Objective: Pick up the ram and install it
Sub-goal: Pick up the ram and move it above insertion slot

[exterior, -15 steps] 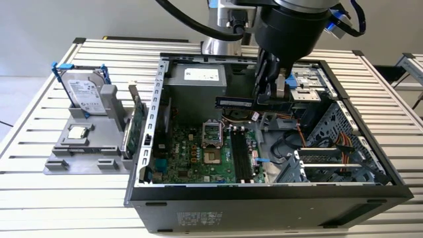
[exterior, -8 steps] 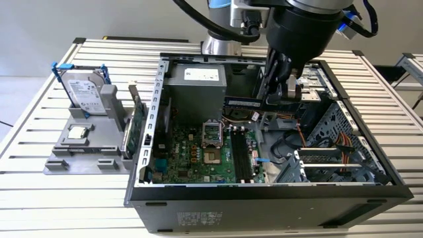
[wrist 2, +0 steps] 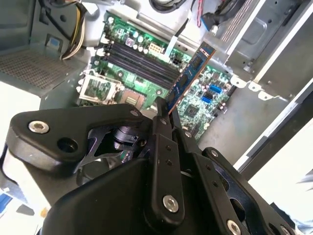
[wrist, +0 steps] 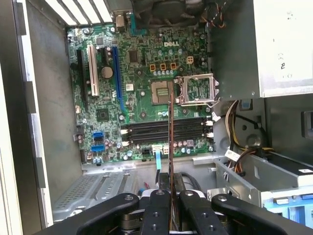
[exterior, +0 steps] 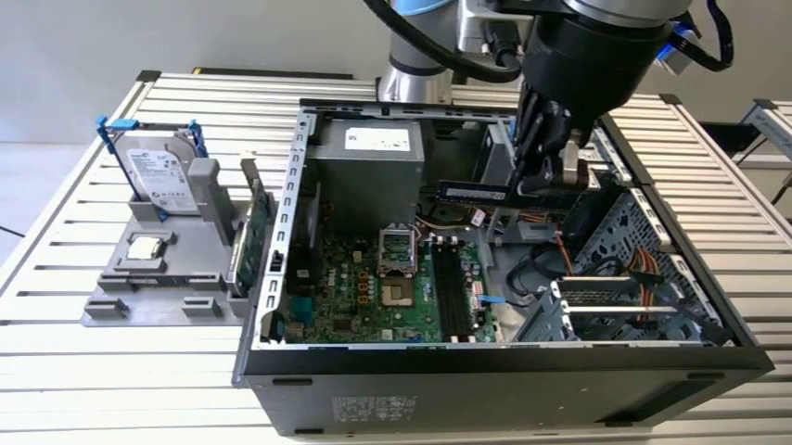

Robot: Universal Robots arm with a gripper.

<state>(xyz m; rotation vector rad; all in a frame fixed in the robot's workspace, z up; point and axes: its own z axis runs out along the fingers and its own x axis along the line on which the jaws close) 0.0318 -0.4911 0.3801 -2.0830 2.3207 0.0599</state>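
1. Counter (exterior: 124, 371): slatted metal top carrying the open computer case (exterior: 495, 389).
2. Motherboard (wrist: 142, 93): lies flat on the case floor and is the landmark for these notes. Its four memory slots (wrist: 166, 131) sit beside the processor socket, and all look unfilled.
3. Ram (exterior: 470, 192): in the air above the motherboard, clear of it and not seated in any slot. In the exterior view it sticks out sideways from the gripper (exterior: 544, 181), held near its middle. In the first wrist view it shows edge-on, as a thin line crossing over the slots.
   - Handling, my judgement: light, stiff and thin, but fragile. Take it by the flat faces near the middle. Keep off the gold contact edge and avoid twisting it.
4. Fingers (wrist: 157, 205): closed down to a narrow gap and pinching the ram's two faces between them. They touch nothing else.
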